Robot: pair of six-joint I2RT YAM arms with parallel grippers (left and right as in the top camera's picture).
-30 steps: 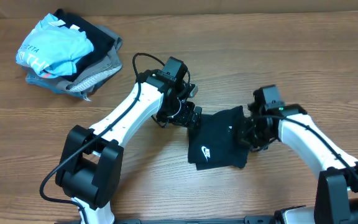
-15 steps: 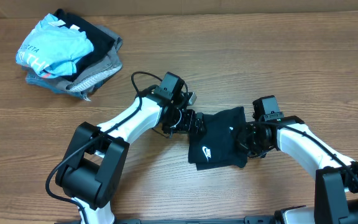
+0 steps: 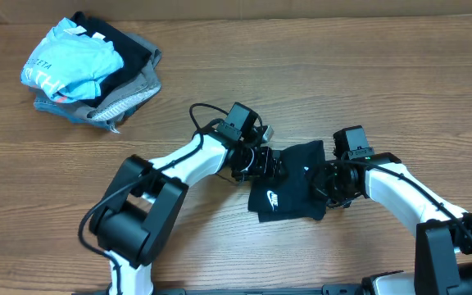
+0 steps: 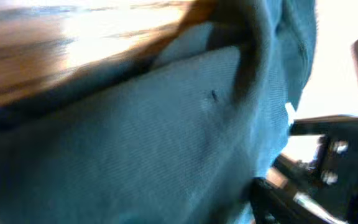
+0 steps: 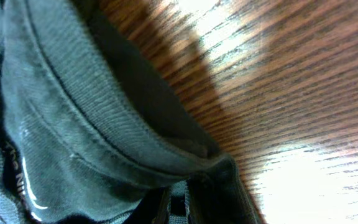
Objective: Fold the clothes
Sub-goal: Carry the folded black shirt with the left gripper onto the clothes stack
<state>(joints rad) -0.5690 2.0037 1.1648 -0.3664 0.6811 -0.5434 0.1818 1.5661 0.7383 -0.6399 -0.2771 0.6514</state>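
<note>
I see the folded black cloth garment with white logo [image 3: 290, 185] on the brown wooden table [image 3: 359, 82], left gripper [image 3: 266, 165] and right gripper [image 3: 327, 185] at its sides; whether either clamps it, I cannot tell

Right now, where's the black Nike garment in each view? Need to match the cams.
Overhead: black garment lies just right of centre on the wooden table, white logo at its lower left.
Left wrist: garment fills most of the frame, close and blurred.
Right wrist: garment covers the left half, hem running diagonally.
Shared landmark: the wood-grain table, top left in left wrist, right side in right wrist.
</note>
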